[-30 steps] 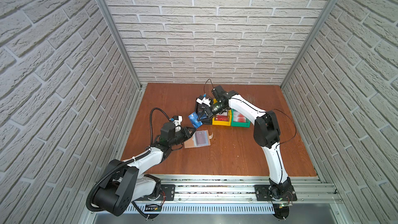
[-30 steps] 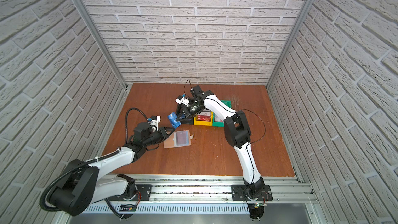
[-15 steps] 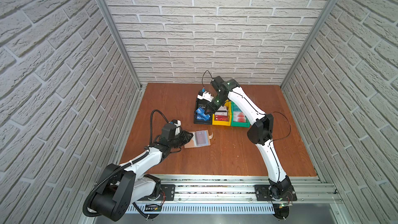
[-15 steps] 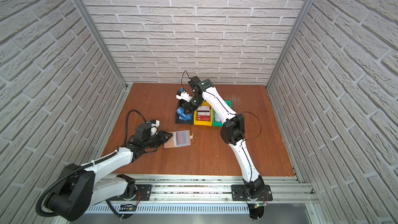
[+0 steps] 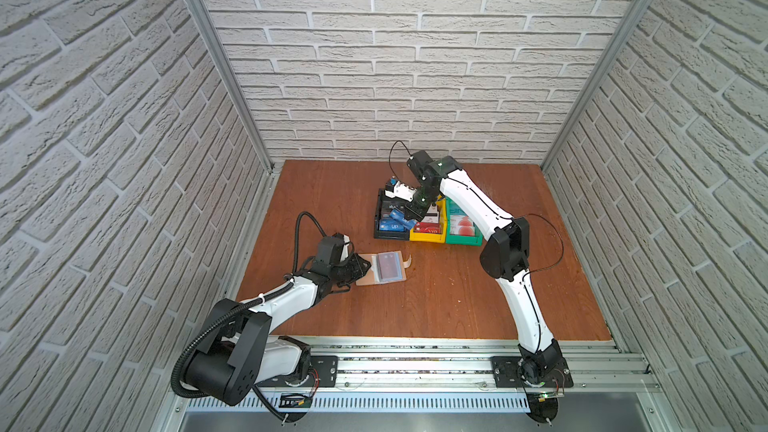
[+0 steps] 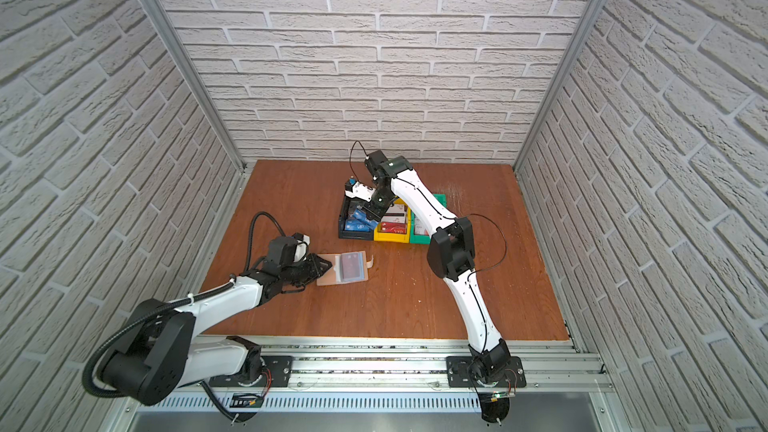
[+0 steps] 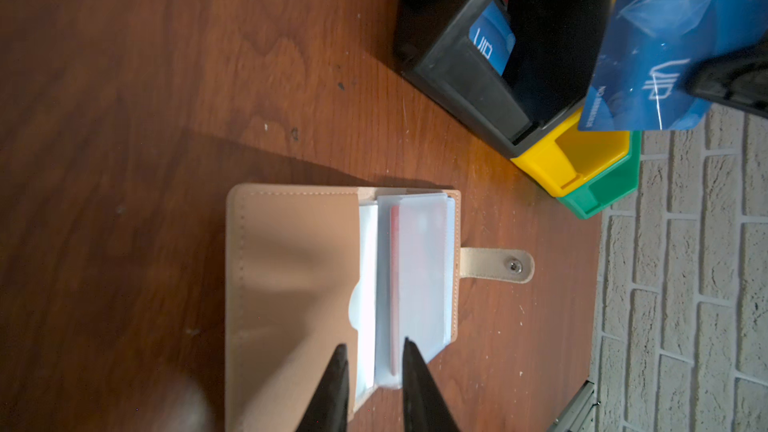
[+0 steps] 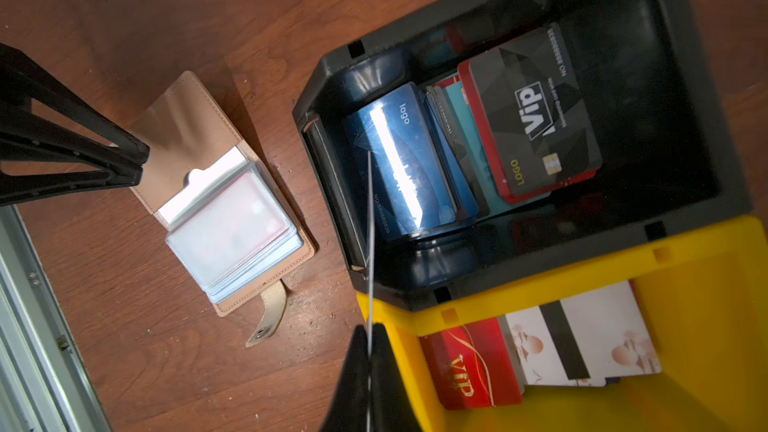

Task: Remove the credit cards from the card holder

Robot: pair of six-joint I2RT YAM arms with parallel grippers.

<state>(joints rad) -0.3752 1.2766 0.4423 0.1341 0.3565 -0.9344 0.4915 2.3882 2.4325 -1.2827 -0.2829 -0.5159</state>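
Over the last second the right gripper (image 5: pixel 409 218) has carried the blue VIP card (image 7: pixel 656 43) from beside the card holder (image 7: pixel 291 276) to above the black bin (image 5: pixel 390 236), where other cards lie. Its fingers are pinched tight on the card, seen edge-on in the right wrist view. The card holder lies open on the wooden table (image 5: pixel 436 305), near the black bin but not touching it. A reddish card (image 5: pixel 389 271) shows through its clear sleeves. The left gripper (image 7: pixel 372 351) has its fingers a little apart, tips over the holder's open cover and sleeves; no grip can be made out.
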